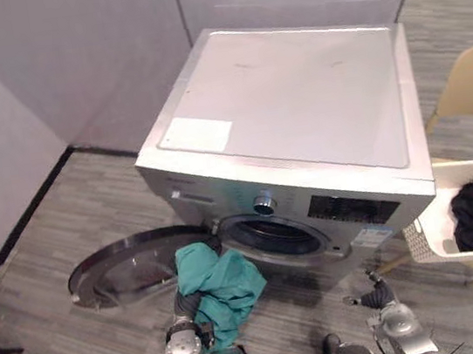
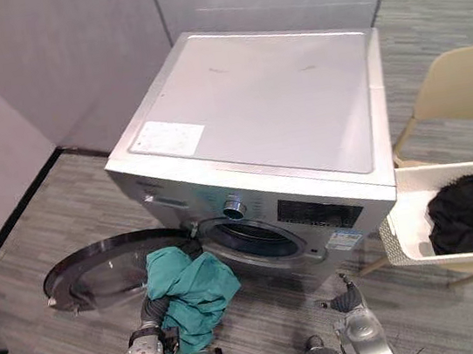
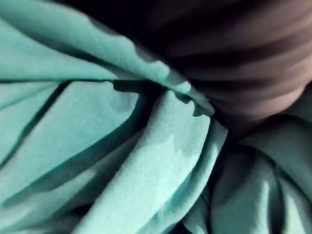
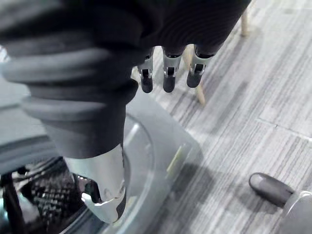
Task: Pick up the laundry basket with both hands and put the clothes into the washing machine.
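Laundry basket [image 2: 402, 242]: I count one, white with a lattice wall, standing to the right of the washing machine [image 1: 296, 98] on the seat of a beige chair [image 2: 461, 84]. Neither hand is on it. Inside it lies one dark heap of black clothes [image 2: 471, 214]; I cannot tell how many pieces make up the heap.

I see one machine, silver, with one round door [image 1: 126, 267] swung wide open to its left and lying low over the grey floor [image 1: 57, 343]. The drum opening [image 1: 271, 235] is uncovered and looks dark inside. One knob [image 1: 264, 204] sits on the front panel above it, and one white label [image 1: 198, 134] lies on the lid.

One teal garment [image 1: 226, 288] hangs bunched in front of the opening, between the door and the drum, draped over my left hand [image 3: 243, 58]. That hand is buried in the cloth and closed on it; its wrist view shows teal folds pressed close against the dark ribbed cover.

My right hand [image 4: 168, 68] hangs low before the machine's front, right of the opening. Its fingers point down, straight and relaxed, and hold nothing.
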Robot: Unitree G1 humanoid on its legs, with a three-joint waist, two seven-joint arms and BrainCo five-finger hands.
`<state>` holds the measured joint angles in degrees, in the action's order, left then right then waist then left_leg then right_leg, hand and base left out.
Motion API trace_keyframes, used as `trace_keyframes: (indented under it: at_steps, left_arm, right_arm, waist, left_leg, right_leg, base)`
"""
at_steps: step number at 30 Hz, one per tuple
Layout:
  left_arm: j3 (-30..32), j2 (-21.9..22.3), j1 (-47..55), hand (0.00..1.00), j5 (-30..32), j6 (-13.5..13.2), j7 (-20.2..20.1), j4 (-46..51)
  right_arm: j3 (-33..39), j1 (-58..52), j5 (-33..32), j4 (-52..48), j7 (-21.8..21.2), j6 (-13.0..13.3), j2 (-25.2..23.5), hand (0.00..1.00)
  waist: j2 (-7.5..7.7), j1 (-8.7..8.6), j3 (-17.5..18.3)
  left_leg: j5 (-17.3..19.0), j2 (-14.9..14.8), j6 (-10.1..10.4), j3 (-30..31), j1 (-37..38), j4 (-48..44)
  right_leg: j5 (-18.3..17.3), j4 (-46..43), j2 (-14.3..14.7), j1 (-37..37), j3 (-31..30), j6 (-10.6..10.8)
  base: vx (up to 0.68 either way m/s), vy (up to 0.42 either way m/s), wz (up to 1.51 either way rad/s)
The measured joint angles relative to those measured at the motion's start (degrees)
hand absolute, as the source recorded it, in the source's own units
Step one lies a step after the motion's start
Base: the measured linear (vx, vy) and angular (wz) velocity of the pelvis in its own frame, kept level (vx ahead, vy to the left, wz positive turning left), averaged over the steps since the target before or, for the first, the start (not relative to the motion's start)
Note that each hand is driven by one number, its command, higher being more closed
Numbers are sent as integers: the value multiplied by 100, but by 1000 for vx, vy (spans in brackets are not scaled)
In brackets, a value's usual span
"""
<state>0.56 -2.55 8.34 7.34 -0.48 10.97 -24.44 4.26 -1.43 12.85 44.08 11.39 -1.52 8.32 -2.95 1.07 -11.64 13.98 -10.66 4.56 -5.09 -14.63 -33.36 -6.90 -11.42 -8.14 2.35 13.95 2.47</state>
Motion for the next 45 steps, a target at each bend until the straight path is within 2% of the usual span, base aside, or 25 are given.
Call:
trace_keyframes:
  at_steps: [1, 2, 4, 5, 8, 10, 12, 15, 16, 20, 23, 25, 28, 32, 36, 37, 39, 43, 44, 45]
  left_arm:
    - [-13, 5, 10, 100, 0, -5, 61, -15]
    - [-11, -46, 1, 100, 0, -12, 80, -71]
    - [-36, -164, -68, 100, 0, 8, 169, -59]
    - [-13, -163, -132, 100, -1, 8, 188, 4]
    - [-52, -131, -228, 100, -38, 6, 210, 373]
    - [-51, -77, -340, 100, -165, -20, 359, 635]
    - [-96, 17, -730, 100, -319, -23, 478, 665]
    - [-193, 72, -1136, 100, -404, -30, 586, 681]
    - [-255, 134, -1414, 100, -453, -33, 643, 682]
    - [-302, 264, -1998, 100, -575, -30, 758, 681]
    - [-334, 294, -2538, 100, -707, -20, 945, 753]
    - [-338, 293, -2713, 100, -752, -11, 1079, 993]
    - [-389, 245, -3247, 100, -789, 9, 1328, 1286]
    - [-467, -244, -4135, 100, -771, 10, 1616, 1805]
    - [-443, -1293, -5383, 100, -654, 12, 1936, 1940]
    - [-431, -1411, -5548, 100, -654, 12, 1966, 1940]
    - [-439, -1879, -6180, 100, -649, 24, 2116, 1910]
    - [-414, -2288, -7090, 100, -642, 28, 2365, 1581]
    - [-390, -2327, -7401, 0, -666, 29, 2453, 1405]
    - [-377, -2337, -7547, 0, -677, 30, 2476, 1312]
  right_arm:
    - [50, -13, -2, 14, 27, 3, 47, 0]
    - [81, -12, -2, 88, 48, 2, 47, 0]
    - [91, -79, -19, 72, 93, 0, -134, 0]
    - [98, -137, -92, -31, 101, -2, -170, 0]
    - [145, -21, -182, -155, 124, -4, -180, 0]
    - [153, 170, -308, -502, 270, -1, -175, 0]
    - [151, 392, -388, -799, 365, 5, -210, 0]
    - [147, 562, -445, -1088, 480, -14, -258, 0]
    - [149, 722, -449, -1186, 526, -24, -286, 0]
    - [152, 1125, -481, -1631, 721, -123, -393, 0]
    - [193, 1342, -657, -2118, 903, -123, -474, 0]
    - [231, 1367, -688, -2458, 1003, -104, -498, 0]
    - [391, 1458, -802, -2812, 1127, 2, -443, 0]
    - [532, 1526, -912, -2966, 1209, 133, -349, 0]
    - [506, 1574, -1013, -3182, 1202, 271, -362, 0]
    - [490, 1586, -1013, -3189, 1202, 284, -362, 0]
    - [480, 1675, -1015, -3171, 1181, 365, -377, 0]
    - [496, 1844, -1023, -3123, 1081, 514, -396, 0]
    - [517, 1878, -1044, -3095, 1081, 545, -386, 0]
    - [536, 1896, -1057, -3085, 1081, 553, -382, 0]
  waist:
    - [-109, 10, -45]
    - [-97, 37, -115]
    - [226, 18, -183]
    - [314, 20, -288]
    - [327, 28, -588]
    - [241, 53, -732]
    - [253, 113, -942]
    - [275, 106, -1198]
    - [310, 108, -1282]
    - [339, 115, -1536]
    - [359, 54, -1802]
    - [369, -15, -1817]
    - [416, -18, -1859]
    - [419, -35, -1872]
    - [426, -187, -1874]
    - [427, -209, -1875]
    - [504, -264, -1919]
    - [599, -349, -1973]
    - [600, -360, -1974]
    - [601, -359, -1974]
  left_leg:
    - [-292, 177, 108, 352, 81, 967]
    - [-389, 203, -56, 314, 125, 898]
    - [-337, 399, -137, 129, 37, 868]
    - [-294, 493, -206, 98, -84, 667]
    - [-222, 554, -273, -46, -368, 164]
    - [93, 457, -343, -186, -814, -324]
    - [375, 345, -356, -306, -1350, -938]
    - [584, 241, -372, -287, -1975, -1629]
    - [717, 146, -342, -289, -2475, -2058]
    - [896, -150, -346, -263, -3648, -3055]
    - [1062, -351, -326, -186, -4483, -3822]
    - [1144, -442, -323, -117, -4985, -4221]
    - [1265, -550, -320, -68, -5553, -4779]
    - [1277, -660, -326, -44, -6018, -5071]
    - [1264, -749, -313, -38, -6234, -5114]
    - [1263, -755, -313, -34, -6258, -5115]
    - [1247, -801, -289, -39, -6327, -5128]
    - [1245, -837, -287, 6, -6540, -5168]
    - [1245, -836, -286, 26, -6603, -5173]
    - [1244, -835, -286, 31, -6628, -5172]
  right_leg:
    - [-147, -278, 54, 123, -129, 234]
    - [-243, -485, 42, 198, -215, 309]
    - [-400, -876, -235, 454, -313, 430]
    - [-500, -1133, -375, 610, -326, 465]
    - [-635, -1823, -580, 1035, -360, 462]
    - [-835, -2496, -625, 1633, -508, 470]
    - [-1175, -3130, -665, 2279, -694, 514]
    - [-1462, -3950, -704, 2996, -837, 453]
    - [-1611, -4433, -687, 3564, -955, 419]
    - [-1806, -5453, -542, 4863, -1200, 309]
    - [-1950, -6216, -391, 5795, -1398, 281]
    - [-2015, -6600, -347, 6304, -1444, 252]
    - [-2094, -7158, -232, 6941, -1614, 270]
    - [-2075, -7420, -89, 7462, -1717, 285]
    - [-1971, -7426, 6, 7712, -1724, 222]
    - [-1968, -7426, 12, 7733, -1721, 220]
    - [-1946, -7427, 54, 7818, -1720, 206]
    - [-1936, -7444, 121, 8010, -1692, 204]
    - [-1935, -7444, 126, 8060, -1674, 203]
    - [-1935, -7443, 126, 8082, -1669, 202]
  base:
    - [54, 237, -55]
    - [47, 230, -52]
    - [95, 133, -12]
    - [105, 114, 10]
    - [-10, 95, -7]
    - [-119, 62, -30]
    - [-157, -3, -27]
    - [-166, -52, -8]
    - [-220, -80, -9]
    - [-168, -40, -24]
    - [-114, -36, -19]
    - [-122, -49, -11]
    - [-120, -59, -14]
    - [-99, -62, -12]
    - [-39, -50, -12]
    - [6, -32, -3]
    - [20, -31, -7]
    - [33, -25, -4]
    - [40, -19, 0]
    - [44, -21, 1]
